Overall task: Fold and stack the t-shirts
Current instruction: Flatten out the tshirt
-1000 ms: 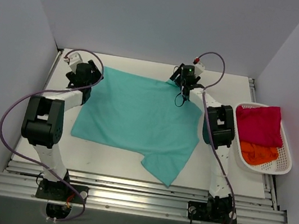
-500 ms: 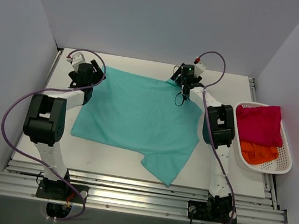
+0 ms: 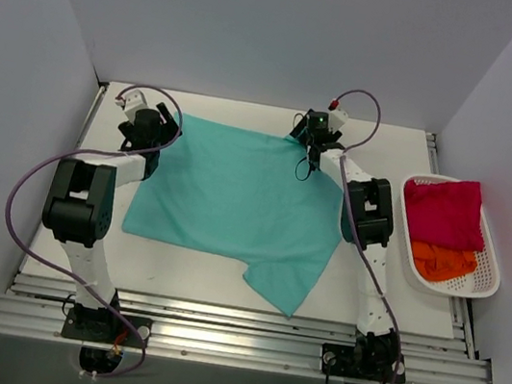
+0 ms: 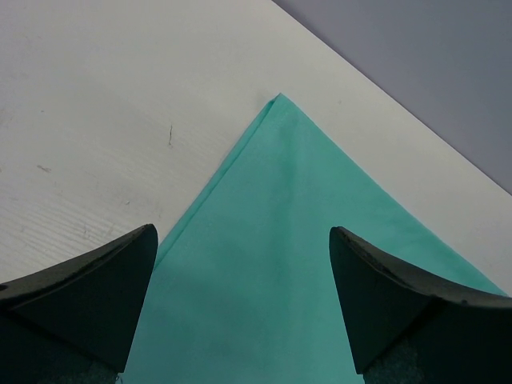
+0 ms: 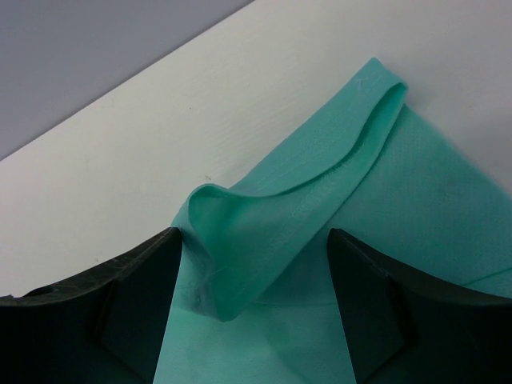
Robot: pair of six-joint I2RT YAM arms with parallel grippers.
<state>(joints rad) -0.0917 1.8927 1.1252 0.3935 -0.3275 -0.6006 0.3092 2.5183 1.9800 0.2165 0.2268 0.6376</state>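
Found left gripper (image 4: 244, 240) spread wide over the far-left corner of the teal t-shirt (image 3: 235, 199), pinching nothing. Found right gripper (image 5: 252, 240) spread likewise, rolled hem of the far-right corner lying between its fingers (not clamped). Logged shirt flat on table (image 3: 399, 151); crimson-pink t-shirt (image 3: 443, 212) and orange t-shirt (image 3: 441, 263) in basket (image 3: 488, 279).

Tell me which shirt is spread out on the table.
The teal shirt; the pink shirt and orange shirt lie bunched in the basket.
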